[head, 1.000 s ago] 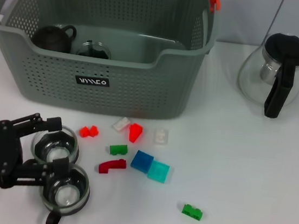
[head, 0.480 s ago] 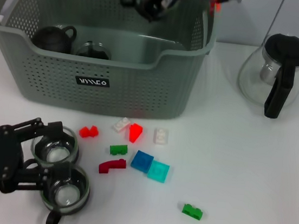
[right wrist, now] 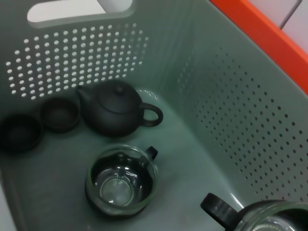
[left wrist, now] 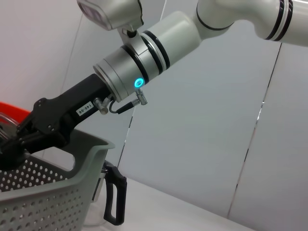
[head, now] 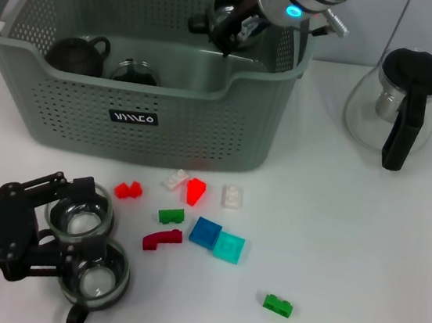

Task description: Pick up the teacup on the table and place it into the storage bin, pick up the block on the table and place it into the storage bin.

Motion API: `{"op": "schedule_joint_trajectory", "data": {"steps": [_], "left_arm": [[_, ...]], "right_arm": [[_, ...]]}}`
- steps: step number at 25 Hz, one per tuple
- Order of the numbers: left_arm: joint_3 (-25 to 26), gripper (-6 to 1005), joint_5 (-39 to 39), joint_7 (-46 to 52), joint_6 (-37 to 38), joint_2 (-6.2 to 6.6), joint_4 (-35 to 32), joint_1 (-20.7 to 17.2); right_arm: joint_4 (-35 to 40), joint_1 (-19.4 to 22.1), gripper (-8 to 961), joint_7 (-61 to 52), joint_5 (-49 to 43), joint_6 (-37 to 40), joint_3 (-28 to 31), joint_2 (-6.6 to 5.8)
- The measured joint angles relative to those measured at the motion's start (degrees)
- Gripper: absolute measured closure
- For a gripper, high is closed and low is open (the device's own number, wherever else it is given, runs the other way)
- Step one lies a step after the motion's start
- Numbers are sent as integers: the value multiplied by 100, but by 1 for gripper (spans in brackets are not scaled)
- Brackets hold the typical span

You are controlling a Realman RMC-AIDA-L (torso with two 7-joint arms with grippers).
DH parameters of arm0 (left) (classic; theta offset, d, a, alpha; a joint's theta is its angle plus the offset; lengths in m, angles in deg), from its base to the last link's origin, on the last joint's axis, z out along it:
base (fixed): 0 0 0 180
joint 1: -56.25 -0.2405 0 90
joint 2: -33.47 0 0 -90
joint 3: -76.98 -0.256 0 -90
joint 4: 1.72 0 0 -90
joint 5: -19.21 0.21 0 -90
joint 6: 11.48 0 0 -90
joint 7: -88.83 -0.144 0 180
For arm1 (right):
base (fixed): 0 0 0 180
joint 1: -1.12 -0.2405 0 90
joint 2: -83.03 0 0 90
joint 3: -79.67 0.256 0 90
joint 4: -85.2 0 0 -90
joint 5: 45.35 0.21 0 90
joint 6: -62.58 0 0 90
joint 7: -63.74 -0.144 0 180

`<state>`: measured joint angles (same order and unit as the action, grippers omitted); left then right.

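Note:
The grey storage bin (head: 189,127) stands at the back left. Over its right half my right gripper (head: 228,15) is shut on a glass teacup (head: 234,0), which the right wrist view shows as a glass teacup (right wrist: 272,217) above the bin floor. Two more glass teacups (head: 79,219) (head: 96,277) sit on the table at the front left. My left gripper (head: 80,219) is open, its fingers well above these two cups. Several blocks lie in front of the bin, among them a blue block (head: 206,233) and a green block (head: 278,305).
A glass teapot (head: 396,105) with a black lid and handle stands at the back right. Inside the bin are a dark teapot (right wrist: 115,108), two small dark cups (right wrist: 58,114) and a glass cup (right wrist: 121,179).
My right arm has come into view and lowered over the bin with the teacup in its grip. The left gripper has drifted slightly toward the table's front edge.

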<state>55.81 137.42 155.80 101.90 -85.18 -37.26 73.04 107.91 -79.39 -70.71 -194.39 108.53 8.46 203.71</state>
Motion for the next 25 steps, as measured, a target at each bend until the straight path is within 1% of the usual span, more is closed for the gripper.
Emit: {"op": "schedule_joint_trajectory", "data": {"steps": [25], "left_arm": [[0,99,0,-10,-35,0,3,-8]], "right_arm": [[-41,51,897,-20,3,176,2,-27]]}}
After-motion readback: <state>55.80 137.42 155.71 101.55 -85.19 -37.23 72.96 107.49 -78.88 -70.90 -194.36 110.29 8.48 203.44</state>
